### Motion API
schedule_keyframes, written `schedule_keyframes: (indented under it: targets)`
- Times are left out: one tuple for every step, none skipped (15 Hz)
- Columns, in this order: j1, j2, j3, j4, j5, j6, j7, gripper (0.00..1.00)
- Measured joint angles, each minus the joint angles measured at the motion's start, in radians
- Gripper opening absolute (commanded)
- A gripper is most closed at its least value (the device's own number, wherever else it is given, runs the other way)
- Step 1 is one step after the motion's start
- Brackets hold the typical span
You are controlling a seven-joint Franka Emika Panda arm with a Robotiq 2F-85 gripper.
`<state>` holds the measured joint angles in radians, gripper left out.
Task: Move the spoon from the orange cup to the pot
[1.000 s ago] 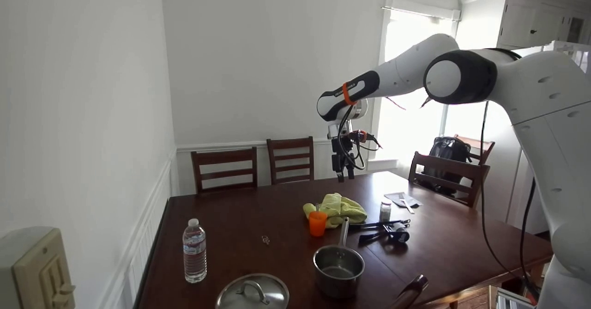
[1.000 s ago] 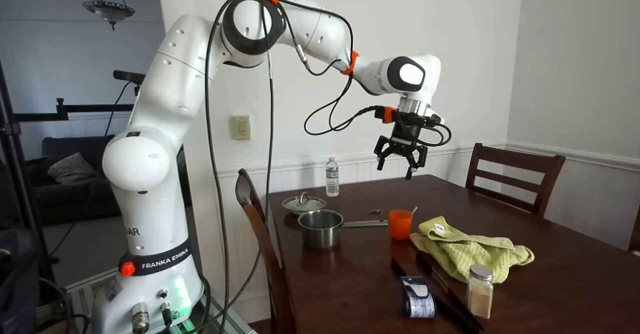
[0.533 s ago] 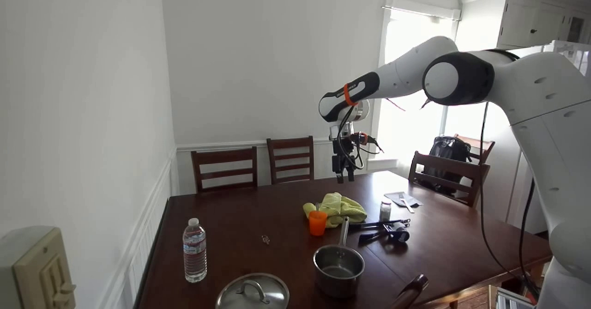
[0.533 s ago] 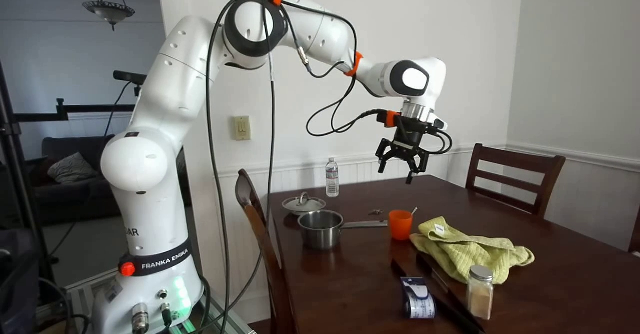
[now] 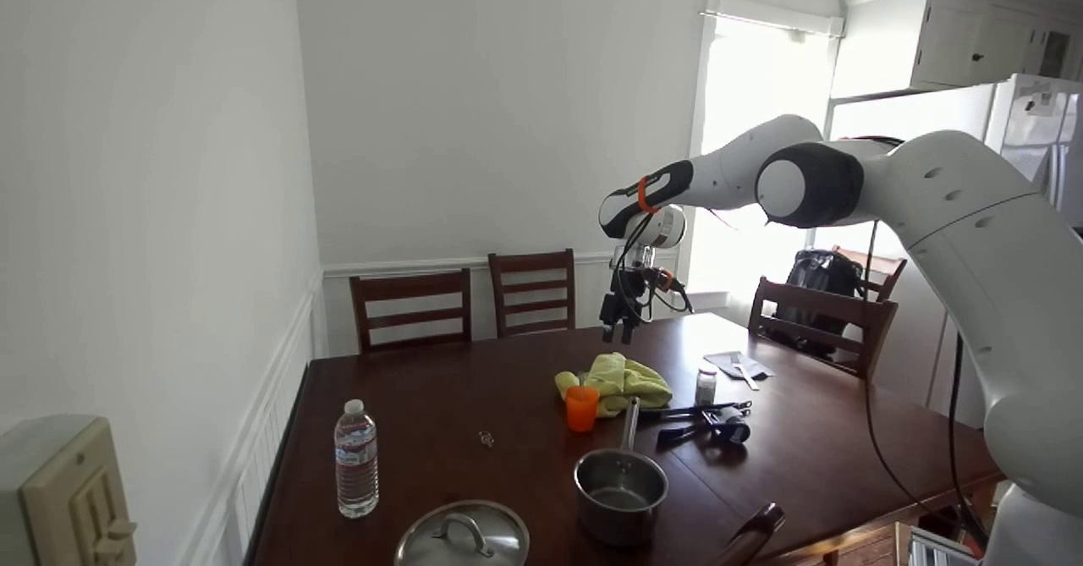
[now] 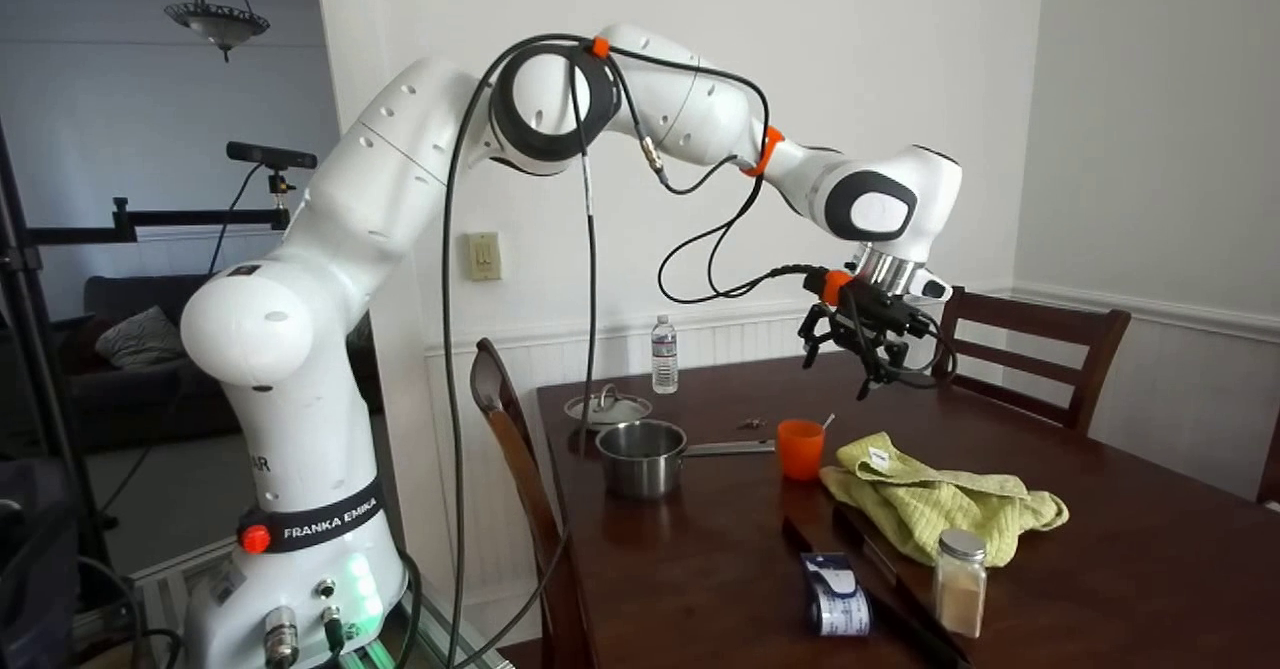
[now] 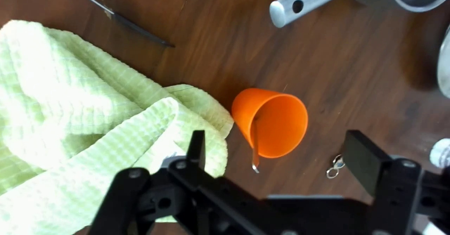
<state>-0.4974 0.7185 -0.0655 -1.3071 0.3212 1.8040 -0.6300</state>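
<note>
In an exterior view only, a fork point(image 5: 744, 373) lies near the table's point(image 5: 415, 431) right edge. In an exterior view a sofa point(image 6: 130, 389) shows past the left edge, near which the pot point(image 6: 640, 464) stands. The wrist view looks into the orange cup point(image 7: 243, 106): the spoon point(image 7: 255, 142) leans inside, below the pincer point(image 7: 276, 147), seen between its parted fingers.

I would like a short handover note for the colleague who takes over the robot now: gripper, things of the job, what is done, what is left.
Gripper: open, holding nothing, above the table.
Spoon: in the orange cup, one end sticking out past the rim.
Pot: upright on the table; lid is off, lying beside it.
Done: nothing of the transfer; the spoon is not yet grasped.
Left: grasp the spoon, lift it clear of the cup, bring it to the pot, release.
</note>
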Motion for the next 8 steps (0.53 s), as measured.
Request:
schedule_keyframes:
  targets:
    - [0.000,0.028,0.014,0.039,0.000,-0.048,-0.019,1.00]
    - [0.002,0.054,0.027,0.072,0.000,-0.078,-0.028,1.00]
    - [0.005,0.073,0.034,0.094,0.000,-0.090,-0.032,1.00]
    - [0.005,0.086,0.038,0.110,0.000,-0.093,-0.033,1.00]
    - [0.005,0.093,0.039,0.118,0.000,-0.094,-0.035,1.00]
    - [0.004,0.094,0.039,0.119,0.000,-0.094,-0.036,1.00]
    - [0.004,0.095,0.041,0.119,0.000,-0.094,-0.052,1.00]
    - [0.001,0.097,0.049,0.119,0.000,-0.102,-0.094,1.00]
